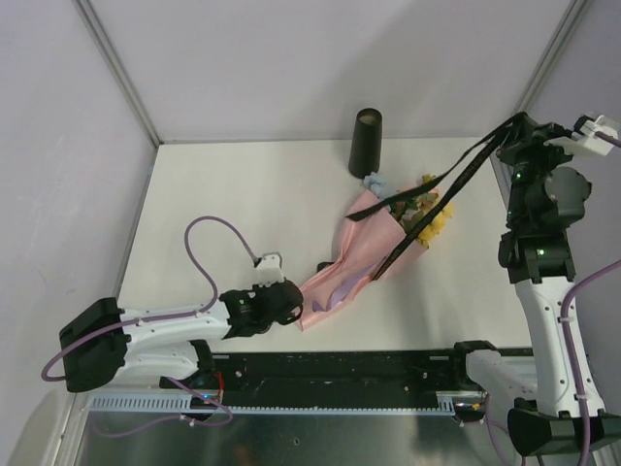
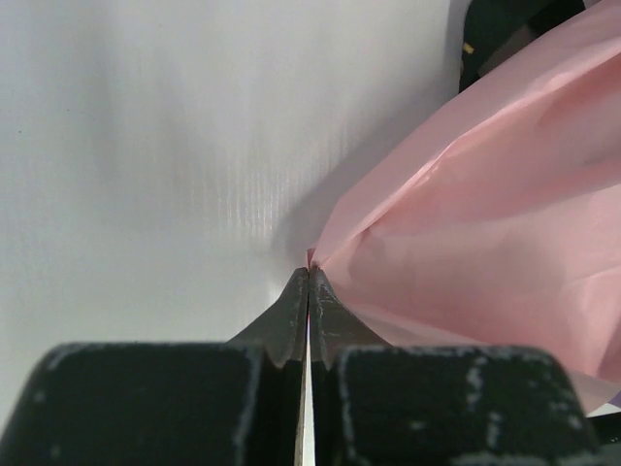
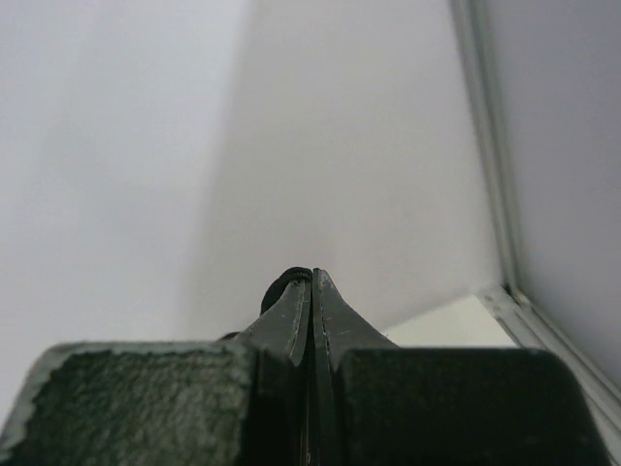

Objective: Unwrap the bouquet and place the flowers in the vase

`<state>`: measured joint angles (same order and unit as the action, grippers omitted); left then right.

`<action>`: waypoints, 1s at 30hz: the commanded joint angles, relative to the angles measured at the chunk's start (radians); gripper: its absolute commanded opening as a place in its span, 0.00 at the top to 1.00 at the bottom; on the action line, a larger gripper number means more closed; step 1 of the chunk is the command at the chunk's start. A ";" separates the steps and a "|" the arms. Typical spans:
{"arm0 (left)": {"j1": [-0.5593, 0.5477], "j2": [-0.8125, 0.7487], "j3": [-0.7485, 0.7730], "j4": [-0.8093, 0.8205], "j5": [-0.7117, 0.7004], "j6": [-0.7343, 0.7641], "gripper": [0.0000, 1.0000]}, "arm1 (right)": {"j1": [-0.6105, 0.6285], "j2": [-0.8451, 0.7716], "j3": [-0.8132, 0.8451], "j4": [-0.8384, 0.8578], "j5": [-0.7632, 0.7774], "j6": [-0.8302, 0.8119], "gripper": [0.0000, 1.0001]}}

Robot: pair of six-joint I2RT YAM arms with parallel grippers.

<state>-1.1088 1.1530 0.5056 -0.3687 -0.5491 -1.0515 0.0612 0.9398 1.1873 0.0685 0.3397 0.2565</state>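
While the bouquet [image 1: 364,248] lies slantwise across the middle of the table [image 1: 233,194], its narrow near-left tip is pinched by the clenched left gripper [image 2: 309,280]. The black ribbon [image 1: 456,180] is grasped by the right gripper [image 3: 312,282], which is raised at the far right, and is stretched down to the bouquet. The flowers [image 1: 427,209] are seen at its far-right end, and the vase [image 1: 366,143] is just beyond them.

**Matt surfaces, one faint sheen**

The paper [image 2: 485,223] is thin, smooth and faintly glossy, softly creased. The vase [image 1: 366,142] is matt black. The table [image 1: 243,194] is smooth matt white. The ribbon [image 1: 471,160] looks like flat black cloth. The fingers [image 2: 288,316] are dark, grainy and rough.
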 commanded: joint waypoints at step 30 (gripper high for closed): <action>-0.006 -0.151 0.606 0.047 0.241 0.933 0.00 | 0.470 -0.157 -0.019 -0.330 -0.763 0.115 1.00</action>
<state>-1.1103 0.9623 1.0191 -0.3607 -0.5133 -0.3119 0.4870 0.8253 1.2072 -0.3382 -0.3843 0.2790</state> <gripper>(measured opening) 0.995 0.011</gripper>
